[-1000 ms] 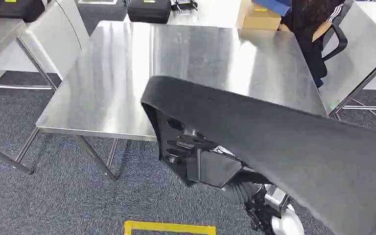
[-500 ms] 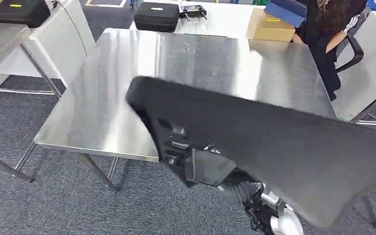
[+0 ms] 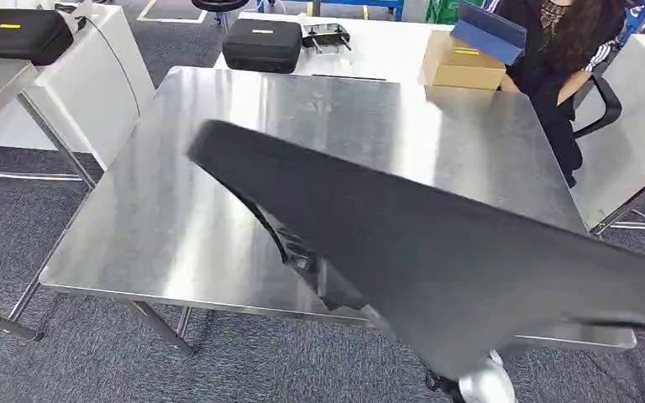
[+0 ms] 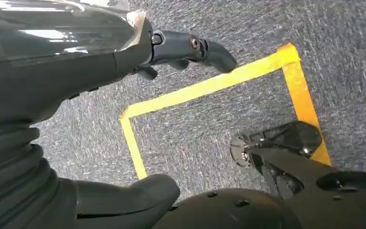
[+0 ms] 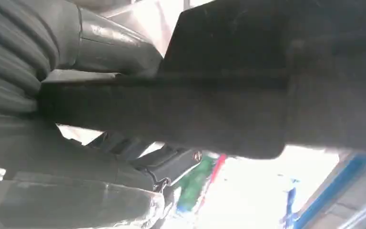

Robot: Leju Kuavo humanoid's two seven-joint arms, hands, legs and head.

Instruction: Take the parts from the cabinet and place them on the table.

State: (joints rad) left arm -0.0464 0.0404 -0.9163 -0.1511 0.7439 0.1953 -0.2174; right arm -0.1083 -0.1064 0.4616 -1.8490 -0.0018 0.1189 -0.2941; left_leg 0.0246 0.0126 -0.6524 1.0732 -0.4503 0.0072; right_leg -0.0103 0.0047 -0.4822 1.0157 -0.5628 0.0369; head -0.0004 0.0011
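A large flat black part [image 3: 445, 252] slants across the head view from the lower right, its far end hanging over the steel table [image 3: 168, 227]. Brackets on its underside show near the table's front edge. In the right wrist view my right hand [image 5: 66, 152] grips the black part [image 5: 248, 95], with the thick thumb [image 5: 109, 45] on one face and the darker fingers [image 5: 143, 152] on the other. My left hand [image 4: 52, 95] hangs over the grey carpet, its fingers [image 4: 190, 47] and thumb [image 4: 124, 198] apart and holding nothing.
Two black cases [image 3: 262, 44] [image 3: 18, 35] and a cardboard box [image 3: 464, 63] lie on white tables behind. A person [image 3: 558, 50] sits in a chair at the back right. More steel tables flank both sides. Yellow tape [image 4: 209, 86] marks the carpet.
The camera has moved nearer the steel table, which now takes up more of the view. The black part's far end is still out over the table's top.
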